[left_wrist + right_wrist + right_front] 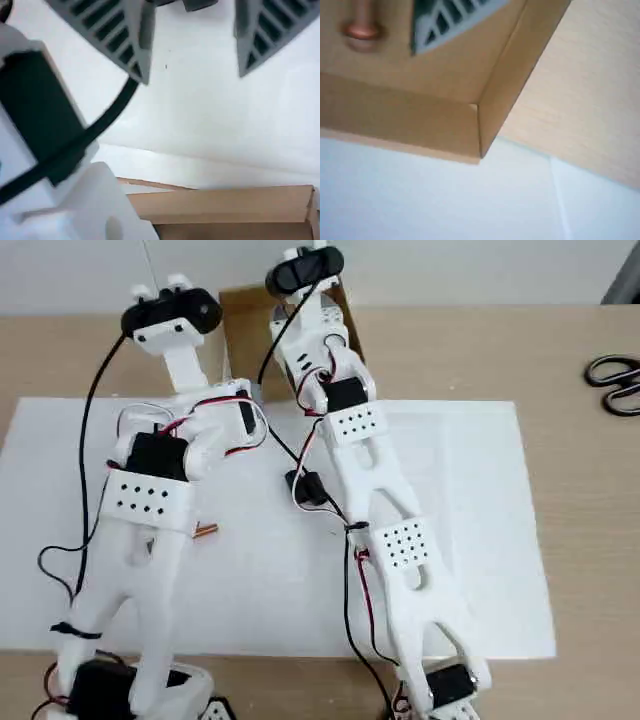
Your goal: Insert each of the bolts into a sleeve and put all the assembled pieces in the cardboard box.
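- The wood table (560, 340) carried a white sheet (480, 540) under both arms.
- The right arm stretched to the far edge, its gripper (300, 328) down in the box (240, 315). One grey finger (445, 22) showed above the box floor; I could not tell whether the jaws were open or closed.
- The left gripper (191, 75) hung over the sheet, near the box, jaws wide apart and holding nothing.
- Scissors (615, 383) lay on bare wood, well apart from the arms.
- Copper pieces lay on the sheet beside the left arm.
- A copper part (362, 30) sat inside the box, near the right finger.
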